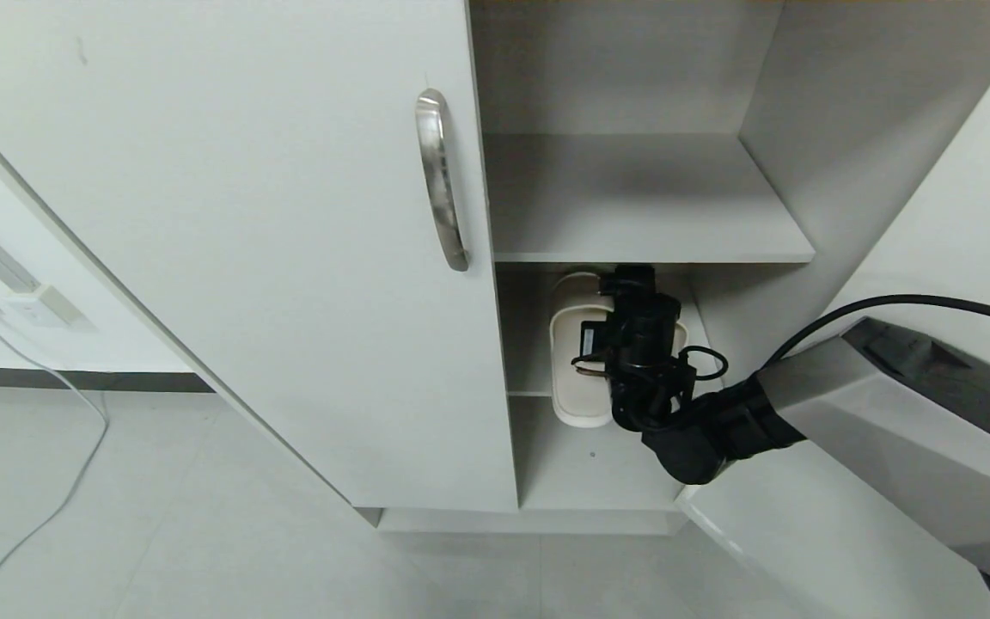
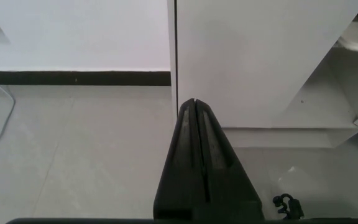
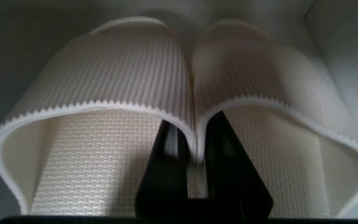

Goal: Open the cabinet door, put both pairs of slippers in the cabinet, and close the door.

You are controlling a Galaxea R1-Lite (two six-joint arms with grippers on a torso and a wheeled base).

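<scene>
Right fingers pinch the cream slippers inside the lower compartment, beside the closed door; left fingers pressed together.

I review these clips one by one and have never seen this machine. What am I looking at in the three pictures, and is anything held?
This is a two-armed robot facing a white cabinet. The wide picture comes from a camera on its head; the other two from cameras on its wrists. The right hand is inside the lower compartment, shut on the touching straps of a cream pair of slippers. The left hand is shut, holding nothing, above the floor near the closed door.
</scene>
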